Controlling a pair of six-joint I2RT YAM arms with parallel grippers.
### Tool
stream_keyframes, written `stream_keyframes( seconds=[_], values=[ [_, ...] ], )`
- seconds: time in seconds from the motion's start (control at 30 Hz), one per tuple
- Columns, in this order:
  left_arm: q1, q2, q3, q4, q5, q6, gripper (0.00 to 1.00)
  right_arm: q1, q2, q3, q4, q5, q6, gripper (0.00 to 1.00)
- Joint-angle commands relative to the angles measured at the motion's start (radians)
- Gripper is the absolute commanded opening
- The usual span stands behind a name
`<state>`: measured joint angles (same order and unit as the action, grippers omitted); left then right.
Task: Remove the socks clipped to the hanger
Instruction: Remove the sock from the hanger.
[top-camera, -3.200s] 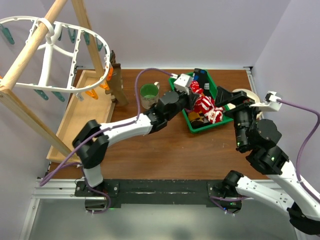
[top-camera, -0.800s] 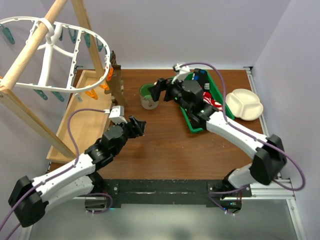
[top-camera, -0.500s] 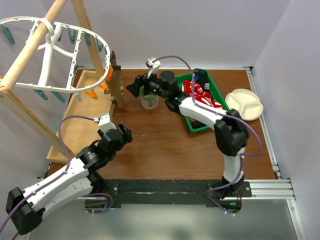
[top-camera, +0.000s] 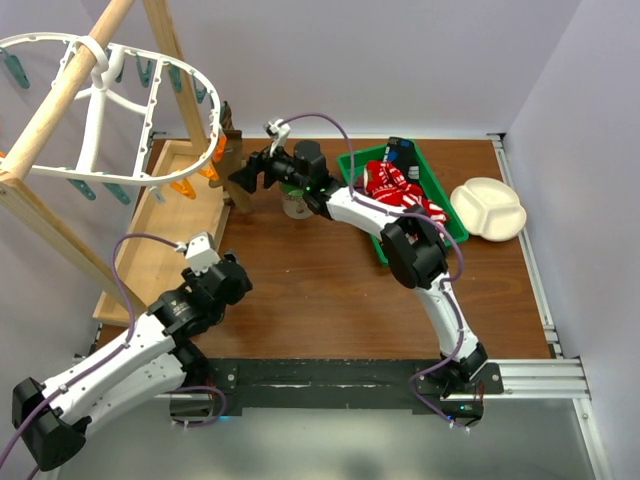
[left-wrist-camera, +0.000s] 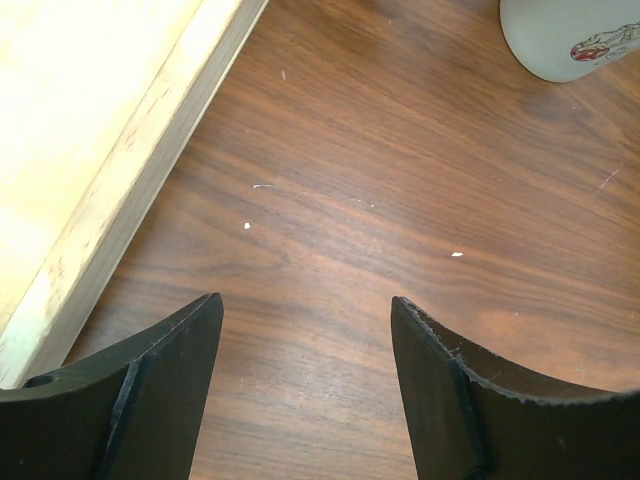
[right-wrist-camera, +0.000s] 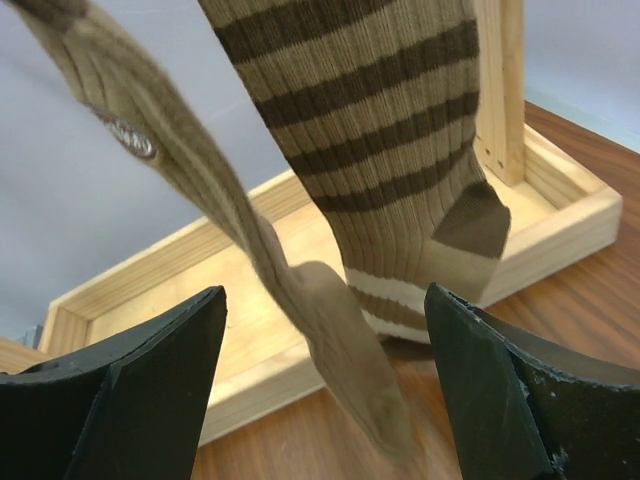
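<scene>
Your right gripper (right-wrist-camera: 325, 305) is wide open and grips nothing. It faces two hanging socks, one tan with brown stripes (right-wrist-camera: 370, 150) and one plain tan (right-wrist-camera: 250, 235). They dangle at the hanger's (top-camera: 100, 110) right end, over the wooden tray (left-wrist-camera: 90, 130). Your left gripper (left-wrist-camera: 305, 310) is also open and empty, above the table (left-wrist-camera: 400, 180) beside the tray. Red-and-white socks (top-camera: 395, 185) lie in the green bin (top-camera: 447, 200).

right fingers (right-wrist-camera: 110, 400) reached hanging socks (right-wrist-camera: 380, 140), left fingers (left-wrist-camera: 150, 400) pulled back
</scene>
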<state>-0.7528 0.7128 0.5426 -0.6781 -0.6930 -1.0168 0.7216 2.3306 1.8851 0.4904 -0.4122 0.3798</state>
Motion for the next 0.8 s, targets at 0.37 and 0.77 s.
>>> stream_keyframes(
  seconds=[0.37,0.77],
  values=[
    [0.006,-0.088,0.03,0.038,-0.022,0.017,0.73,0.038,0.055,0.209,0.091,0.003,0.051,0.24],
    [0.007,-0.173,0.005,0.221,0.07,0.178,0.71,0.038,-0.367,-0.25,0.148,0.081,-0.093,0.0]
  ],
)
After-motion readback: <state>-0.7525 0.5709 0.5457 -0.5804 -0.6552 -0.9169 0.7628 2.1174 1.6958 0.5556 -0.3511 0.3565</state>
